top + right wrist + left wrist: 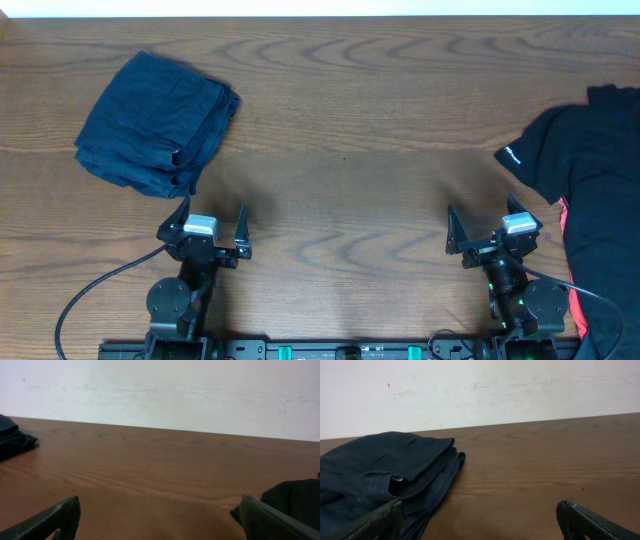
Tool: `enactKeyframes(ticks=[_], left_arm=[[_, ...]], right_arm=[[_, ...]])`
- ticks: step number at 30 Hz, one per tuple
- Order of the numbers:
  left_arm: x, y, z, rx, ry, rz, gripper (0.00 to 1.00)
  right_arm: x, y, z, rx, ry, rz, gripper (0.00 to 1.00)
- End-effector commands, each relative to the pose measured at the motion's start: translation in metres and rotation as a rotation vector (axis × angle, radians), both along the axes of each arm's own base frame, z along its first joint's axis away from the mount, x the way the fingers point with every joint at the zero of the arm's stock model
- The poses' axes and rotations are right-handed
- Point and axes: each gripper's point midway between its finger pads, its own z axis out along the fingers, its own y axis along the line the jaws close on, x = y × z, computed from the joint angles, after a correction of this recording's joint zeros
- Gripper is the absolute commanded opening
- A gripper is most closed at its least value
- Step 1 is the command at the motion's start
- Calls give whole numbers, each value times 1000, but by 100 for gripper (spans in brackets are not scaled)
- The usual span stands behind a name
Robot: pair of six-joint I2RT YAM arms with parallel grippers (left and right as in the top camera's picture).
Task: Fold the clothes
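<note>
A navy garment (155,122) lies folded in a bundle at the table's far left; the left wrist view has it (380,475) ahead and to the left. A black short-sleeved shirt (590,150) with a small white logo lies crumpled at the right edge, a coral strip showing beside it. Its dark edge (295,500) shows at the right of the right wrist view. My left gripper (212,218) stands open near the front edge, just below the navy bundle, holding nothing. My right gripper (487,222) is open too, left of the black shirt, with bare wood between its fingers.
The brown wooden table (340,150) runs between the two garments. A white wall (480,390) stands behind the far edge. Black cables (90,300) trail from the arm bases along the front edge.
</note>
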Motion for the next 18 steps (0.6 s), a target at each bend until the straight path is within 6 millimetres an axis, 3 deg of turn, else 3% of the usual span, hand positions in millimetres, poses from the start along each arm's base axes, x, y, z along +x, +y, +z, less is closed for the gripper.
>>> enactKeyframes(ticks=[1, 18], left_arm=[[-1, -2, -14, 0, 44, -12, 98], [-1, -2, -16, 1, 53, -12, 98]], right_arm=[[0, -2, 0, -10, -5, -5, 99], [0, -2, 0, -11, -5, -5, 99]])
